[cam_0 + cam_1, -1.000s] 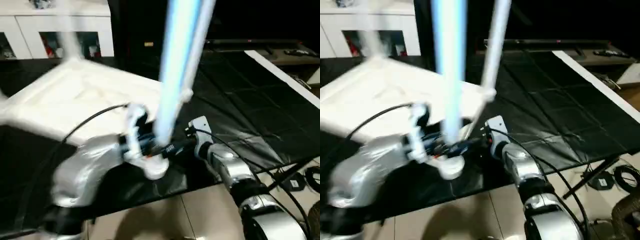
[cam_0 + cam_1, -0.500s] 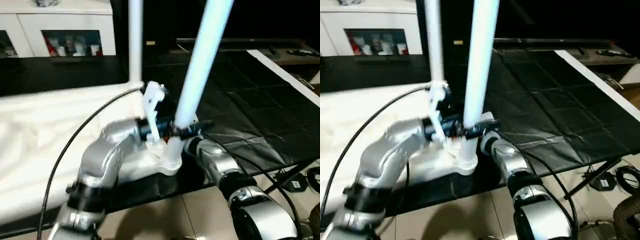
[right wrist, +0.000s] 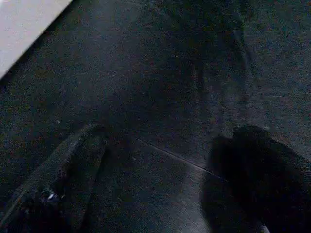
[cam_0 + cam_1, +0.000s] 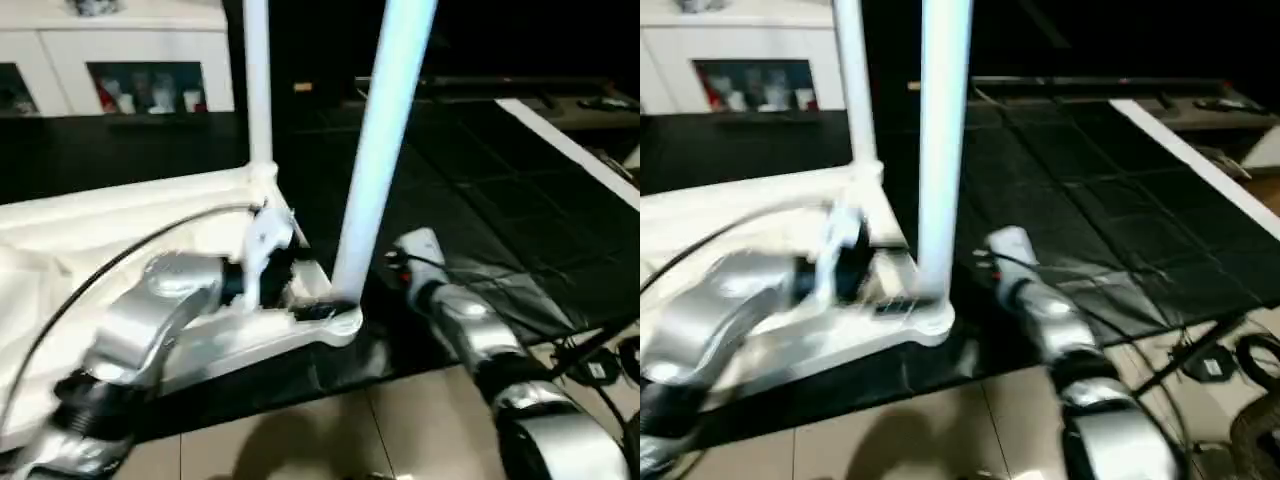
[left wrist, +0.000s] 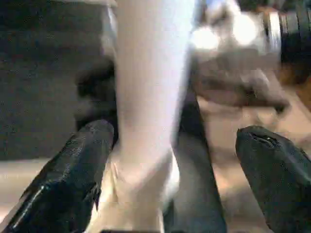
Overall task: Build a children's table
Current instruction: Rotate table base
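Clearly the step in hand is seating a leg in its corner socket, and doing it well probably means keeping the leg plumb while it is pressed or twisted home, then checking that its collar sits flush before either arm leaves it. Farthest left, the white tabletop (image 4: pixel 120 215) lies upside down on the black surface (image 4: pixel 500 200), its underside facing up, with its near corner toward the robot. A far leg (image 4: pixel 257 80) stands upright from the corner behind. The left pincer (image 5: pixel 170 179) is released, its black fingers (image 5: pixel 73 179) spread wide to either side of the base of the near leg (image 4: pixel 378 140); in the left wrist view the leg rises between them without either pad visibly pressing on it, though the left-hand finger sits just beside it. From the head views that pincer lies low at the socket (image 4: pixel 335 320), on the tabletop side of the leg. The near leg stands roughly upright in the socket. To the right, the right pincer (image 3: pixel 165 194) is also released and grasps nothing; its wrist view looks along its dark fingers at bare black surface, and the right forearm (image 4: pixel 470 330) sits near the leg but apart from it.
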Available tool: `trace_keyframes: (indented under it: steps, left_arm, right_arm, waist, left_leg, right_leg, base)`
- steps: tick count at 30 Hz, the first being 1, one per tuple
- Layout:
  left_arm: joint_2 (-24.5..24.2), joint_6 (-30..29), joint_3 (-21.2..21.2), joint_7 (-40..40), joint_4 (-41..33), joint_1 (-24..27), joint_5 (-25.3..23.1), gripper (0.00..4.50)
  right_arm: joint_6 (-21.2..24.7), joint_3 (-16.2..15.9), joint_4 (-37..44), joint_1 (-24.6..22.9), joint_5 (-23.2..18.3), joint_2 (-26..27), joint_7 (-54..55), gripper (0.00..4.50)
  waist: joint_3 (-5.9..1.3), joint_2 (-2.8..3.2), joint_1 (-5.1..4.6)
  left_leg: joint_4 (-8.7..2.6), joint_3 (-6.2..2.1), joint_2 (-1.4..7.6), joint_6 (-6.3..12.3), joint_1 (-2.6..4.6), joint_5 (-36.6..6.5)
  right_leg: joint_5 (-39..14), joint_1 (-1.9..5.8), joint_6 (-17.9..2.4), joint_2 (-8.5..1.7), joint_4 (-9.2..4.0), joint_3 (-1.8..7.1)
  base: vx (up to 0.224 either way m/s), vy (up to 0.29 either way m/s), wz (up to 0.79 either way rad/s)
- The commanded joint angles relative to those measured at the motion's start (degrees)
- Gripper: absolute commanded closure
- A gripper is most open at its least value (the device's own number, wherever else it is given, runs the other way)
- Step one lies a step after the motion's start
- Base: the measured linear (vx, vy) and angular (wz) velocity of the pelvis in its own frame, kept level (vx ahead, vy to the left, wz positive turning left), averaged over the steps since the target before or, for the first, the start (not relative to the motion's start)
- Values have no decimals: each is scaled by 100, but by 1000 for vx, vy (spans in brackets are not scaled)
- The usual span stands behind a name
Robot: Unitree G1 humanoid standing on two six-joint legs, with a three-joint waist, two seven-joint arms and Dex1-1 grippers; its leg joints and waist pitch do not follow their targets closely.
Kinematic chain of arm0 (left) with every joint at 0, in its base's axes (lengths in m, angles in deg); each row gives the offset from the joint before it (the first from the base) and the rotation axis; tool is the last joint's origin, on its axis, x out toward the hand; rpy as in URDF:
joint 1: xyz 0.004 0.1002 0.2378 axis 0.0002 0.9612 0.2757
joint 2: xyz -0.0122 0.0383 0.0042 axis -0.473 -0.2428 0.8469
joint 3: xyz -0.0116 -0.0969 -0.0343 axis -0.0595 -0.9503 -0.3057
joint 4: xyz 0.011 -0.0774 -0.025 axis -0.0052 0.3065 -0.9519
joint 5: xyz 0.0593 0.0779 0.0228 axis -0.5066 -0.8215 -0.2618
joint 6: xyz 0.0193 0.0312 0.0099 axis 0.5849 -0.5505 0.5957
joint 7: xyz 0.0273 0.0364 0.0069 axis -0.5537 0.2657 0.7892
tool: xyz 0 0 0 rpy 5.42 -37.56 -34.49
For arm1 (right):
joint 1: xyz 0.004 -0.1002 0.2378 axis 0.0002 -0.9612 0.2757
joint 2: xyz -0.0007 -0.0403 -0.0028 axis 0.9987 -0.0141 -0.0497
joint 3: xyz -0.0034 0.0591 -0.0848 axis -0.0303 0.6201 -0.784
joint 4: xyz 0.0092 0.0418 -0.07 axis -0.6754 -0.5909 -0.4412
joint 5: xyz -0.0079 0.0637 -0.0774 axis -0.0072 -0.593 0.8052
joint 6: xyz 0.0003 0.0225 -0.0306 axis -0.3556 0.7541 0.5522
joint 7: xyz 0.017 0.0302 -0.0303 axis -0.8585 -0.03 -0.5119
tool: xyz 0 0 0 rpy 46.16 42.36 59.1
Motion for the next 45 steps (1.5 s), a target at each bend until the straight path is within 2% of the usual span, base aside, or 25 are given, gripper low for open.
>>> trace_keyframes:
  steps: [1, 3, 5, 8, 10, 11, 12, 14, 15, 17, 20, 21, 24, 25, 26, 27, 28, 29, 32, 35, 36, 38, 41, 44, 45]
  left_arm:
    - [-211, -64, 199, -207, -205, 34, -166, 2]
    - [-672, -73, 487, -424, -260, 112, -483, 2]
    - [-1074, -145, 753, -580, -311, 168, -800, 2]
    - [-1137, -232, 896, -363, -236, 122, -1071, 2]
    - [-1119, -110, 966, -102, 15, 59, -1356, 2]
    - [-1124, 94, 988, -9, 192, 27, -1504, 2]
    - [-1144, 307, 1006, 88, 390, -10, -1654, 2]
    - [-1207, 639, 956, 158, 663, -48, -1767, 2]
    - [-1201, 742, 863, 192, 786, -55, -1728, 2]
    - [-1219, 865, 787, 245, 926, -85, -1730, 2]
    - [-1242, 1032, 631, 405, 1246, -191, -1796, 2]
    - [-1247, 1144, 595, 453, 1352, -225, -1825, 2]
    - [-999, 1202, 271, 492, 1484, -274, -1527, 2]
    - [-584, 978, -29, 476, 1382, -272, -1033, 2]
    - [-570, 969, -36, 473, 1377, -271, -1015, 2]
    - [-430, 870, -111, 440, 1328, -259, -831, 2]
    - [-347, 826, -129, 417, 1336, -251, -740, 2]
    - [-269, 803, -125, 398, 1384, -244, -677, 29]
    - [-155, 721, 77, 547, 1698, -298, -858, 37]
    - [-24, 597, 171, 734, 1967, -385, -1030, 56]
    - [109, 488, 103, 820, 2079, -440, -1076, 81]
    - [211, 427, 44, 897, 2179, -494, -1107, 80]
    - [257, 372, 61, 979, 2260, -559, -1076, 125]
    - [269, 440, 130, 991, 2392, -641, -1124, 139]
    - [272, 438, 130, 992, 2400, -647, -1124, 151]
  right_arm:
    - [57, -35, 307, -85, -18, -149, -211, 0]
    - [137, -144, 707, -285, -42, -360, -650, 0]
    - [297, -348, 1395, -631, -87, -687, -1424, 0]
    - [473, -544, 2045, -955, -193, -1008, -2073, 0]
    - [629, -603, 2476, -1147, -331, -1189, -2398, 0]
    - [692, -620, 2690, -1242, -405, -1271, -2531, 0]
    - [756, -636, 2905, -1338, -478, -1353, -2647, 0]
    - [881, -652, 3264, -1513, -586, -1482, -2825, 0]
    - [935, -656, 3426, -1597, -645, -1540, -2911, 0]
    - [1084, -643, 3677, -1702, -690, -1594, -2985, 0]
    - [1235, -608, 3888, -1785, -737, -1608, -3034, 0]
    - [1241, -603, 3899, -1791, -731, -1600, -3024, 0]
    - [1324, -618, 4001, -1828, -752, -1570, -2982, 0]
    - [1469, -650, 4167, -1862, -822, -1565, -2953, 0]
    - [1472, -651, 4171, -1862, -824, -1564, -2952, 0]
    - [1500, -660, 4217, -1869, -841, -1560, -2946, 0]
    - [1528, -666, 4262, -1875, -852, -1561, -2937, 0]
    - [1568, -670, 4320, -1881, -862, -1565, -2923, 0]
    - [1655, -668, 4450, -1878, -900, -1567, -2985, 0]
    - [1745, -686, 4566, -1882, -996, -1581, -3138, 0]
    - [1786, -680, 4611, -1883, -1015, -1584, -3149, 0]
    - [1804, -678, 4631, -1880, -1013, -1585, -3141, 0]
    - [1839, -693, 4676, -1887, -1034, -1609, -3112, 0]
    - [1889, -702, 4732, -1912, -1029, -1622, -3118, 0]
    - [1890, -706, 4737, -1917, -1026, -1625, -3124, 0]
  waist:
    - [-372, 94, 24]
    - [-364, 62, 49]
    - [-347, 80, 68]
    - [-338, 74, 87]
    - [-329, 73, 83]
    - [-318, 57, 88]
    - [-331, 54, 98]
    - [-313, 49, 95]
    - [-323, 35, 104]
    - [-316, 47, 84]
    - [-324, 51, 62]
    - [-328, 44, 65]
    - [-337, 53, 71]
    - [-351, 61, 91]
    - [-348, 57, 96]
    - [-351, 73, 129]
    - [-358, 65, 135]
    - [-366, 56, 161]
    - [-375, 54, 175]
    - [-369, 48, 199]
    - [-369, 46, 200]
    - [-367, 48, 214]
    - [-362, 52, 237]
    - [-361, 72, 244]
    - [-358, 57, 237]
  left_leg:
    - [-404, 12, 82, -79, 35, -1489]
    - [-408, 9, 84, -62, 19, -1484]
    - [-409, 8, 97, -23, 24, -1540]
    - [-412, 12, 83, -25, 33, -1561]
    - [-422, -1, 77, -17, 16, -1647]
    - [-421, -14, 60, 27, 17, -1744]
    - [-422, -21, 66, 16, 15, -1742]
    - [-413, -24, 51, 30, 39, -1881]
    - [-407, -34, 44, 37, 30, -1896]
    - [-416, -54, 37, 28, 9, -1912]
    - [-407, -65, 19, 29, 1, -1943]
    - [-397, -61, 25, 36, 25, -1934]
    - [-399, -50, 38, 41, 47, -1863]
    - [-403, -52, 58, 37, 40, -1803]
    - [-401, -39, 48, 35, 12, -1731]
    - [-409, -37, 73, 28, 53, -1732]
    - [-402, -30, 76, 37, 65, -1742]
    - [-415, -31, 77, 54, 20, -1602]
    - [-402, -16, 65, 88, 21, -1502]
    - [-405, -22, 59, 103, 2, -1438]
    - [-400, -17, 64, 80, 17, -1418]
    - [-404, -19, 69, 72, 21, -1436]
    - [-406, -26, 62, 60, 23, -1519]
    - [-412, -34, 63, 54, 26, -1538]
    - [-410, -31, 57, 58, 27, -1573]
  right_leg:
    - [-1723, 306, -959, -284, -384, 266]
    - [-1880, 316, -881, -296, -385, 278]
    - [-1931, 304, -801, -285, -401, 290]
    - [-2006, 291, -877, -274, -421, 308]
    - [-2149, 304, -832, -273, -434, 310]
    - [-2415, 297, -684, -266, -486, 305]
    - [-2500, 313, -651, -293, -485, 307]
    - [-2864, 269, -512, -281, -540, 297]
    - [-3091, 267, -373, -294, -564, 288]
    - [-3221, 272, -301, -285, -589, 266]
    - [-3350, 263, -266, -282, -604, 245]
    - [-3328, 236, -274, -289, -607, 249]
    - [-3085, 229, -400, -286, -585, 260]
    - [-2837, 241, -499, -288, -550, 268]
    - [-2693, 272, -568, -292, -526, 274]
    - [-2508, 240, -710, -294, -518, 275]
    - [-2383, 231, -772, -291, -508, 282]
    - [-2030, 281, -856, -283, -445, 294]
    - [-1892, 293, -867, -284, -442, 304]
    - [-2082, 319, -704, -297, -461, 302]
    - [-2121, 304, -692, -295, -477, 302]
    - [-2145, 305, -716, -302, -480, 301]
    - [-2285, 304, -657, -304, -500, 296]
    - [-2340, 300, -616, -307, -506, 293]
    - [-2380, 297, -591, -295, -516, 289]
  base:
    - [0, 0, 0]
    - [0, 0, 0]
    - [0, 0, 0]
    - [0, 0, 0]
    - [0, 0, 0]
    - [0, 0, 0]
    - [0, 0, 0]
    - [0, 0, 0]
    - [0, 0, 0]
    - [0, 0, 0]
    - [0, 0, 0]
    - [0, 0, 0]
    - [0, 0, 0]
    - [0, 0, 0]
    - [0, 0, 0]
    - [0, 0, 0]
    - [0, 0, 0]
    - [0, 0, 0]
    - [0, 0, 0]
    - [0, 0, 0]
    - [0, 0, 0]
    - [0, 0, 0]
    - [0, 0, 0]
    - [0, 0, 0]
    - [0, 0, 0]
